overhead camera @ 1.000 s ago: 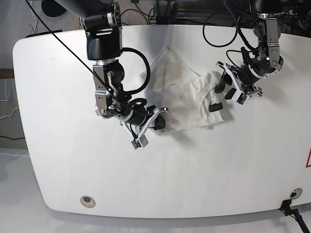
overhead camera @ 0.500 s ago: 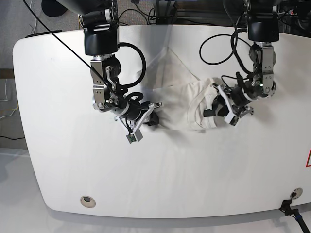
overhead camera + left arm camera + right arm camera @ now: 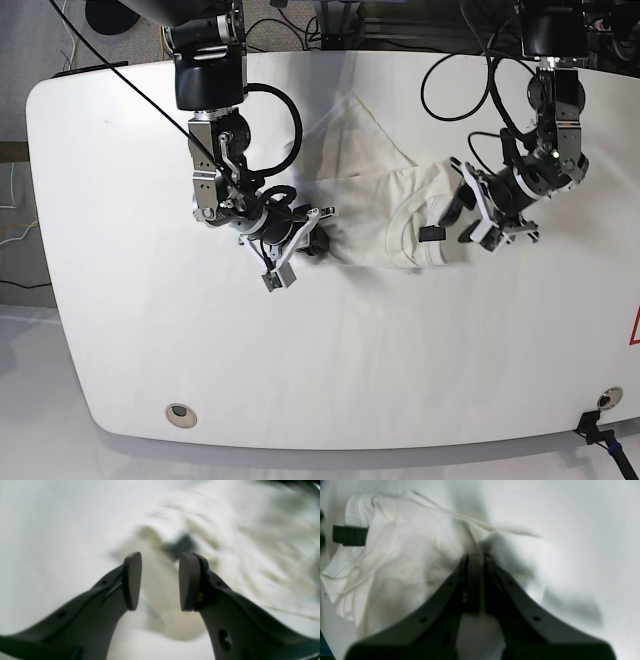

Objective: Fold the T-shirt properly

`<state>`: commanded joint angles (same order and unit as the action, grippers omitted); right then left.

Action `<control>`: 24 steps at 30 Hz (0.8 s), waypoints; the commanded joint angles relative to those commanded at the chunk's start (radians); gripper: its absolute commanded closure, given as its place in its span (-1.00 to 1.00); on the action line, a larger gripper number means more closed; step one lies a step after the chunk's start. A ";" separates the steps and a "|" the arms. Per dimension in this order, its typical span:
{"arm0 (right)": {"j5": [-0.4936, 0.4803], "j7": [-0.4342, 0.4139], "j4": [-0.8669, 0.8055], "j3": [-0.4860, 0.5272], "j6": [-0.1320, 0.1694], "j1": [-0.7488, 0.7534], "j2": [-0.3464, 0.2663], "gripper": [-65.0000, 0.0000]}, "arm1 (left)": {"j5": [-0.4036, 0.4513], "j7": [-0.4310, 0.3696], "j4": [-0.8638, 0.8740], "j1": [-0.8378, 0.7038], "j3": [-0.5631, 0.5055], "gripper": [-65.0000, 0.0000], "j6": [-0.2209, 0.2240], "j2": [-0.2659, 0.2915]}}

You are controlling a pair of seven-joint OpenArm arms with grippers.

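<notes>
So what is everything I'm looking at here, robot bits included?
White cotton T-shirt: one, white, crumpled at the middle of the table between the two arms.
Rounded white table: one, white, fills most of the base view.
Small round grey port: one, grey, near the table's front left corner in the base view.
Black cables: several, black, along the table's far edge.
Left arm's tool: one, black, open over the cloth, nothing gripped; on the base view's right.
Right arm's tool: one, black, shut on an edge of the T-shirt; on the base view's left.
</notes>
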<state>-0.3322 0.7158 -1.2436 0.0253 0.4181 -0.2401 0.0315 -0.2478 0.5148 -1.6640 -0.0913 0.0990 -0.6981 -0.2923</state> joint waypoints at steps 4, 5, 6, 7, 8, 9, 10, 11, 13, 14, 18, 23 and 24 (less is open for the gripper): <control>0.000 0.000 0.000 0.002 0.000 0.000 0.002 0.92 | 0.002 0.000 -0.011 -0.044 0.000 0.30 0.000 0.044; 0.000 0.000 0.000 0.002 0.000 0.000 0.002 0.92 | 0.002 0.000 -0.009 -0.051 0.000 0.30 0.000 0.046; 0.000 0.000 0.000 0.002 0.000 0.000 0.002 0.92 | 0.002 0.000 0.002 -0.054 -0.006 0.30 0.000 0.066; 0.000 0.000 0.000 0.002 0.000 0.000 0.002 0.92 | 0.005 0.000 0.018 -0.054 -0.011 0.30 0.000 0.080; 0.000 0.000 0.000 0.002 0.000 0.000 0.002 0.92 | 0.006 0.000 0.041 -0.051 -0.014 0.30 0.000 0.086; 0.000 0.000 0.000 0.002 0.000 0.000 0.002 0.92 | 0.006 -0.002 0.072 -0.049 -0.015 0.30 0.000 0.094; 0.000 0.000 0.000 0.002 0.000 0.000 0.002 0.92 | 0.006 -0.002 0.100 -0.046 -0.015 0.30 0.000 0.094; 0.000 0.000 0.000 0.002 0.000 0.000 0.002 0.92 | 0.006 -0.009 0.120 -0.029 -0.017 0.30 0.000 0.094; 0.000 0.000 0.000 0.002 0.000 0.000 0.002 0.92 | 0.006 -0.037 0.172 -0.011 -0.034 0.30 0.000 0.094; 0.000 0.000 0.000 0.002 0.000 0.000 0.002 0.92 | 0.006 -0.054 0.199 -0.008 -0.049 0.30 0.000 0.094; 0.000 0.000 0.000 0.002 0.000 0.003 0.002 0.92 | 0.006 -0.084 0.290 0.048 -0.094 0.30 0.000 0.092; -0.003 0.005 -0.002 0.000 0.000 0.025 0.000 0.92 | 0.006 -0.086 0.361 0.127 -0.097 0.30 0.000 0.077; -0.003 0.005 -0.012 0.000 0.000 0.034 -0.002 0.92 | 0.006 -0.086 0.365 0.147 -0.098 0.30 0.000 0.061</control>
<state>-0.3353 0.7204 -1.2559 0.0253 0.4181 -0.2064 0.0299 -0.2417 0.4289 -1.2988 0.0560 0.0008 -0.6981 -0.2309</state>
